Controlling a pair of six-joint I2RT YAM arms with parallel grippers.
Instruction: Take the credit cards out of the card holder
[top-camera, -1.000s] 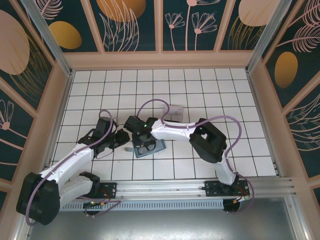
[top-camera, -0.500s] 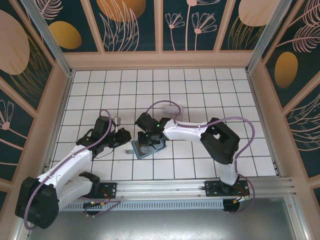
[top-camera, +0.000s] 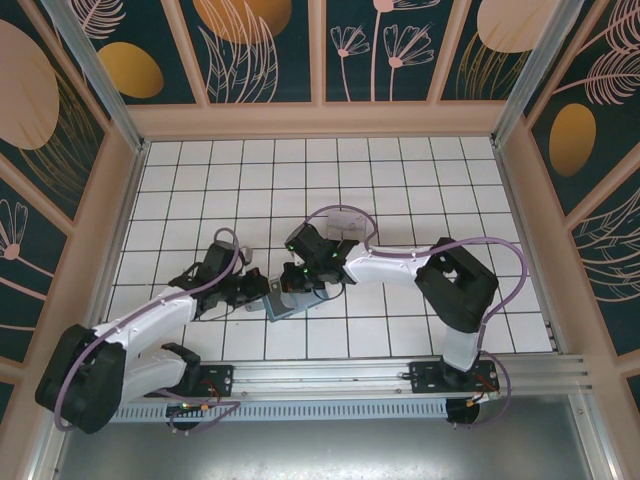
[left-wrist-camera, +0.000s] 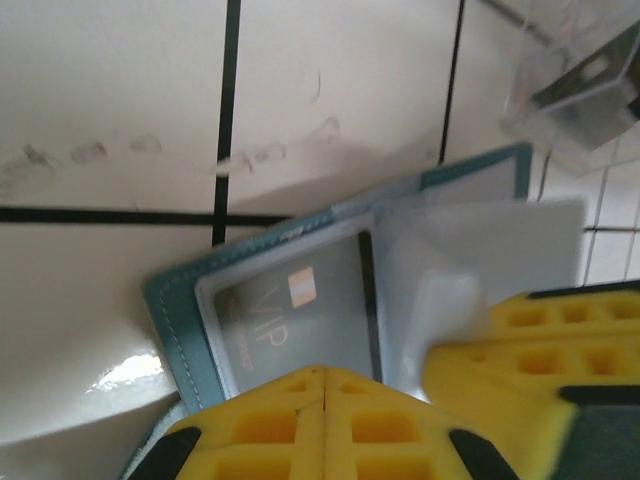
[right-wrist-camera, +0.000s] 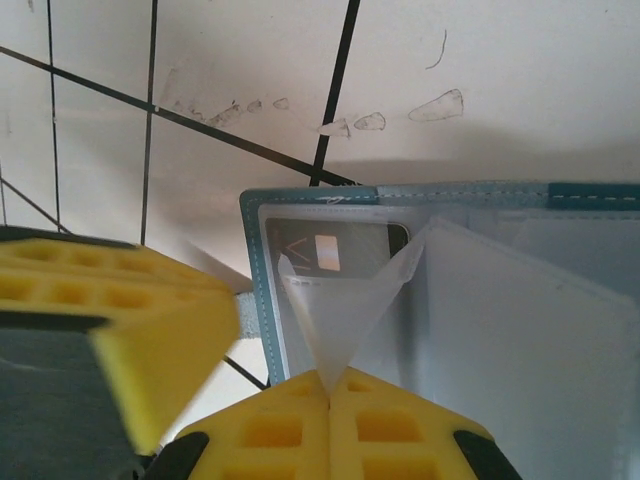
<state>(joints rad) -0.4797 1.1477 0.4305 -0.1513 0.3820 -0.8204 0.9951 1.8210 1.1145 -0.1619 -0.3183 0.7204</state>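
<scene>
Your left tool (left-wrist-camera: 322, 378) has swung in from the left over the last second and its yellow pads now press together, apparently on the near left edge of the teal-blue folding card holder (left-wrist-camera: 172, 305); whether they catch the cover or the strap tab you cannot tell. The card holder lies open, inside up, on the white tiled tabletop (top-camera: 400, 180), near the middle and between your two tools. Its long axis runs left to right, the right end angled slightly away from the arm bases. The black card marked VIP (left-wrist-camera: 290, 315) sits in its clear pocket in the left half; the pale card is not distinguishable among the milky leaves. Your right tool (right-wrist-camera: 330, 392) has also closed, pinching the clear plastic sleeve (right-wrist-camera: 335, 320) and tenting it upward. So you likely have anchor and grip, but no card is out yet.
</scene>
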